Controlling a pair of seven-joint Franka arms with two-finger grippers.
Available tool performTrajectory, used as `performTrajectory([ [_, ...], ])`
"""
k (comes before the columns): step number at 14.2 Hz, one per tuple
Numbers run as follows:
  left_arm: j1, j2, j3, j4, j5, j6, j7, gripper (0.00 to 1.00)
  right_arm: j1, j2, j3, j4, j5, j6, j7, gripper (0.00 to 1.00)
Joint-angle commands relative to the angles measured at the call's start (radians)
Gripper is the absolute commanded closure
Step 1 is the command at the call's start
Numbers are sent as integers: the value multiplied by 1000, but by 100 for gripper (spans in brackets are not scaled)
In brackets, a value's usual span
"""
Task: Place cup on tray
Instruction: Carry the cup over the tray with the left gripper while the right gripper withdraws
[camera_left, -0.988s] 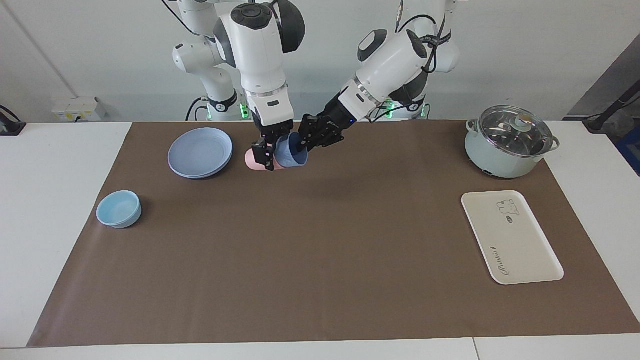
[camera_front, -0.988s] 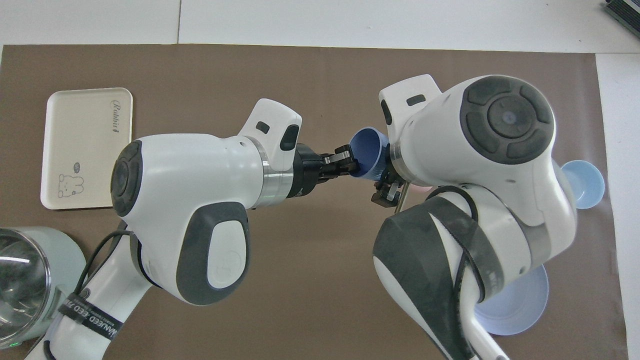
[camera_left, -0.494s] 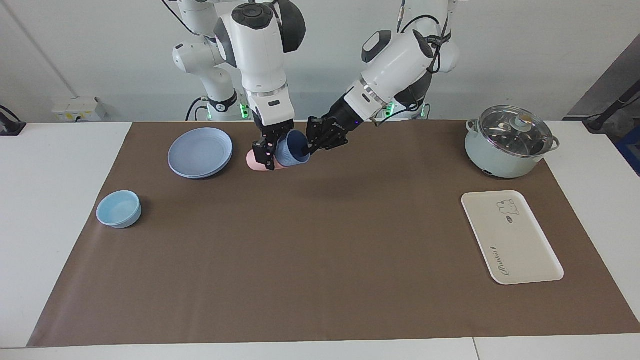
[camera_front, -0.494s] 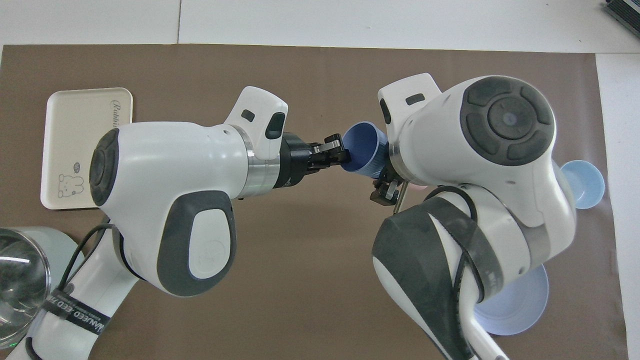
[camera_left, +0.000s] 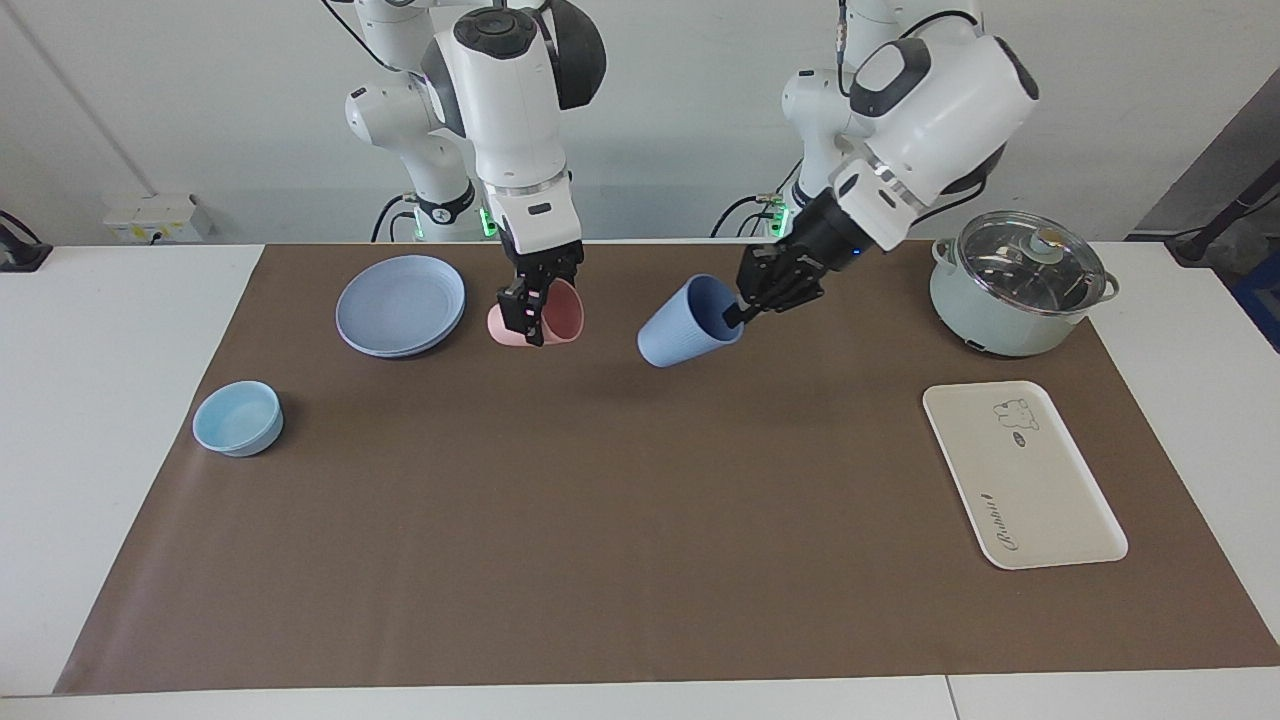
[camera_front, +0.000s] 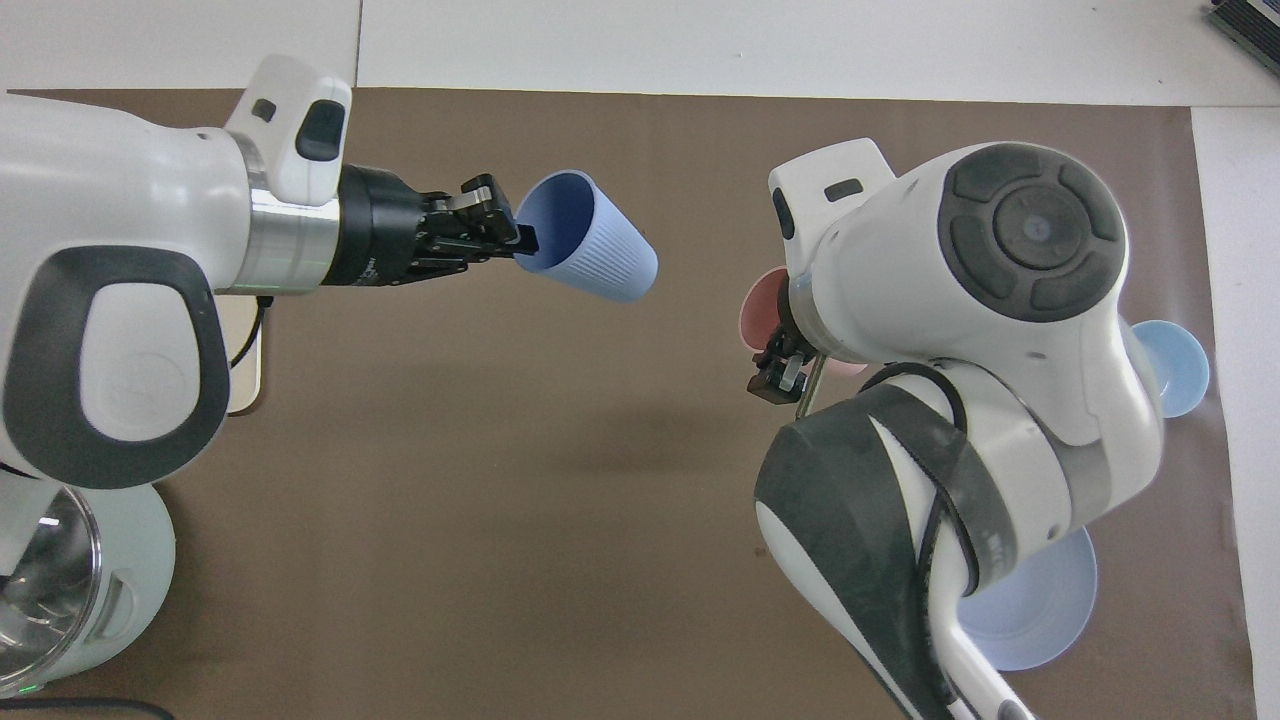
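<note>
Your left gripper is pinching the rim of the blue cup. The cup is tipped on its side, up in the air over the bare brown mat, and it is apart from the pink cup. So the pick-up part is done.

Your right gripper is pinched on the pink cup, also up in the air.

What is left: the blue cup is well apart from the cream tray. The tray sits toward the left arm's end of the table, farther from the robots than the pot with the glass lid. I think you must carry the cup over the tray, turn it upright and let go.

The brown mat covers a white table. A small light-blue bowl sits toward the right arm's end. A plain pale wall stands past the robots.
</note>
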Motion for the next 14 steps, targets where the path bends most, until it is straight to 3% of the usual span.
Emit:
performTrajectory([
  [1, 99, -9, -6, 0, 106, -52, 106, 100, -20, 1, 4, 11, -7, 7, 16, 100],
  [3, 187, -12, -6, -9, 228, -62, 214, 100, -70, 7, 2, 10, 16, 55, 8, 100],
  [6, 314, -32, -6, -69, 351, -50, 460, 100, -168, 16, 2, -3, 177, 144, -79, 100],
  [9, 437, -53, -6, -164, 356, 68, 675, 100, -273, 16, 2, -27, 327, 198, -214, 100],
  [11, 488, -29, -6, -185, 358, 130, 745, 100, -349, 14, 2, -53, 411, 213, -284, 100],
  [14, 532, 25, -6, -234, 358, 294, 787, 100, -457, 43, 2, -128, 675, 306, -599, 100],
])
